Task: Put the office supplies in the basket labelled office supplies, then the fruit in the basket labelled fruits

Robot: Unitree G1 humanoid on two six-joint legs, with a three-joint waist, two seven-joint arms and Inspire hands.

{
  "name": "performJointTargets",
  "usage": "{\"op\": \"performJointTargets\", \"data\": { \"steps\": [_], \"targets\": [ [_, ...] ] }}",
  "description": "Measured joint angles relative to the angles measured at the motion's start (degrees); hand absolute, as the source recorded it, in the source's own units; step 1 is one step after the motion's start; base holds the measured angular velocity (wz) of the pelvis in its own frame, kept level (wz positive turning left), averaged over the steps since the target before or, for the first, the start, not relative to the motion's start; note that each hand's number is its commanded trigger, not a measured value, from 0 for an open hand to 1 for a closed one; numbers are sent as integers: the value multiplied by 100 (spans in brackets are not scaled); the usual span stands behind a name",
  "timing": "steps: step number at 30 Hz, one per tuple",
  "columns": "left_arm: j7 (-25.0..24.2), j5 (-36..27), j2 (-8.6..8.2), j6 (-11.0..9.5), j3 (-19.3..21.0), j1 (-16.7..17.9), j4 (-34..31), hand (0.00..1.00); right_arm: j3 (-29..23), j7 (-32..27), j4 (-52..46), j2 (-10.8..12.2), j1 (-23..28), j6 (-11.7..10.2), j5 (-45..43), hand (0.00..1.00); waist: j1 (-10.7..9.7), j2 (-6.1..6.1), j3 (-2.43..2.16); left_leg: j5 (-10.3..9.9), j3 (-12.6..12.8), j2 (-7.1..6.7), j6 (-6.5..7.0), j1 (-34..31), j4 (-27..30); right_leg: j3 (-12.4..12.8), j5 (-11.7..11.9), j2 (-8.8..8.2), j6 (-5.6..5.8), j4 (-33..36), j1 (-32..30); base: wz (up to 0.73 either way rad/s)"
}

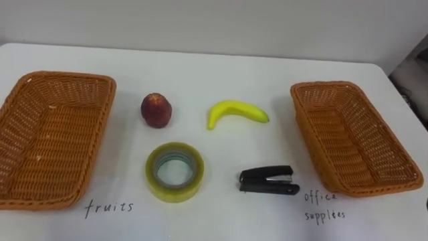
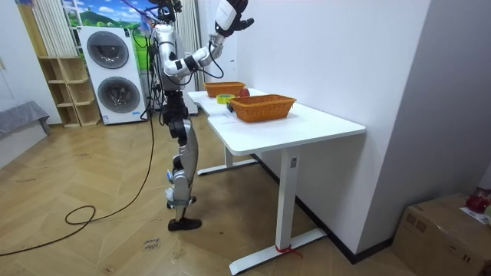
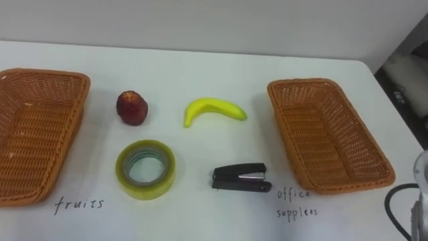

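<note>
On the white table [image 1: 200, 70] lie a red peach [image 1: 156, 110] and a yellow banana [image 1: 237, 112] in the far row. Nearer to me are a roll of clear tape [image 1: 174, 171] and a black stapler [image 1: 269, 181]. An empty wicker basket [image 1: 67, 75] stands at the left and another empty one [image 1: 324, 85] at the right, each with a handwritten label in front of it. In the room view I stand at the table's long side with my right hand [image 2: 229, 14] raised high above it, far from the objects.
The table's far edge meets a white wall. In the room view, washing machines [image 2: 107, 57] and a wooden shelf [image 2: 65, 92] stand behind me. A cardboard box [image 2: 445, 230] sits on the floor at the room view's right.
</note>
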Motion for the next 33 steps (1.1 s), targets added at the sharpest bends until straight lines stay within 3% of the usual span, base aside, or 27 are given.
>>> {"op": "performJointTargets", "data": {
  "steps": [4,14,17,25,33],
  "targets": [
    [-93,80,0,5,4,0,-4,0,35,366,-131,-97,-12,36,0,0,43,21,25,0,-25,3,0,-20,16,-22,1,-1,-1,1,22,3],
    [-134,392,3,43,-70,-88,-27,0,560,1001,-322,-190,3,50,8,0,44,19,23,2,-53,6,-4,-19,-18,-108,2,2,-3,-3,47,1],
    [-132,391,3,47,-178,-101,-85,0,836,1337,-284,-190,25,92,-24,0,74,27,21,2,-58,6,-4,-14,-3,-237,3,-9,-3,-5,58,0],
    [-93,465,3,47,-244,-106,-202,0,1134,2122,-146,-188,32,105,-224,0,172,75,7,5,-118,2,-6,-12,-7,-253,2,-11,-3,-18,82,3],
    [-139,875,6,153,-250,-100,-228,0,1593,2898,-34,-187,33,442,-1123,0,210,40,7,14,-142,2,-11,-37,27,-252,2,-12,-3,-15,88,1]
  ]
}}
